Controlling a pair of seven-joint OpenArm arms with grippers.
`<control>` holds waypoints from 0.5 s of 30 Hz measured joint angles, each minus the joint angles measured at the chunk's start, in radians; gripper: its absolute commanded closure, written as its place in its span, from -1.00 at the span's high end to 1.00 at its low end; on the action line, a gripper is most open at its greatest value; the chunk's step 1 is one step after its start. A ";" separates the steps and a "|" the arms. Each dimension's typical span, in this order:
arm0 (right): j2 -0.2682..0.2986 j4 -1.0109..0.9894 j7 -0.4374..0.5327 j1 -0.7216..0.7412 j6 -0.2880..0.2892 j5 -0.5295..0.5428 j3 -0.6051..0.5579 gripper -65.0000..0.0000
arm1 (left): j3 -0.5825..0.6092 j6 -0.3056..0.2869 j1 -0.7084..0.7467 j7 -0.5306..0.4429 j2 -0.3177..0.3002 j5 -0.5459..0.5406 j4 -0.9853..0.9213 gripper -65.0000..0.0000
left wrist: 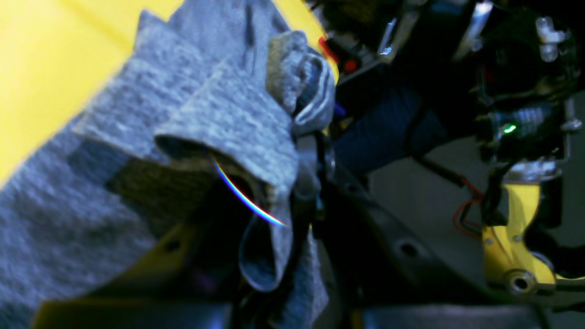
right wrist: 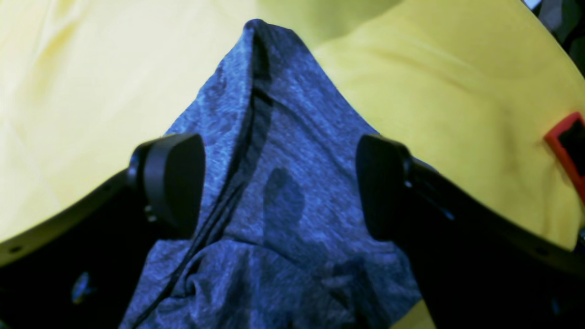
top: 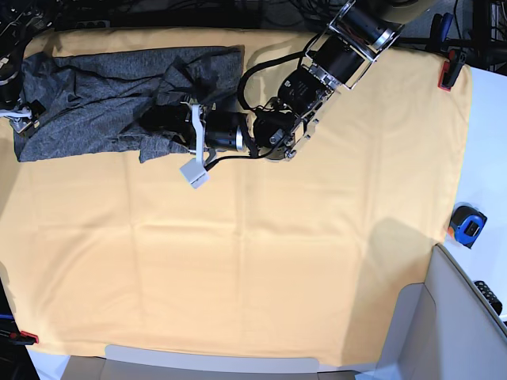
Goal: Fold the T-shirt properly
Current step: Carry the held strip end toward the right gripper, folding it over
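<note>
We see the left gripper [left wrist: 297, 151] pinched shut on the shirt [top: 95, 99]; the right gripper's [right wrist: 279, 183] wide-open fingers [right wrist: 173, 178] straddle a shirt ridge.

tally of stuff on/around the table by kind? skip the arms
T-shirt: 1
Yellow cloth: 1
Red clamps: 2
Tape measure: 1
Total: 5
</note>
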 measured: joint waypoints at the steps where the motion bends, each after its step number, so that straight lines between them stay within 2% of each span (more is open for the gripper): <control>1: 0.000 0.000 0.000 -0.001 0.000 -0.002 0.000 0.55 | 0.002 0.002 0.000 0.001 0.000 0.003 -0.010 -0.99; 11: 0.000 0.000 0.000 -0.006 0.000 -0.003 0.000 0.55 | 0.047 0.002 -0.014 -0.013 0.000 0.001 -0.017 -0.99; 15: 0.000 0.000 0.000 -0.006 0.000 -0.003 0.000 0.55 | 0.060 0.002 -0.013 -0.009 0.027 0.002 -0.017 -0.99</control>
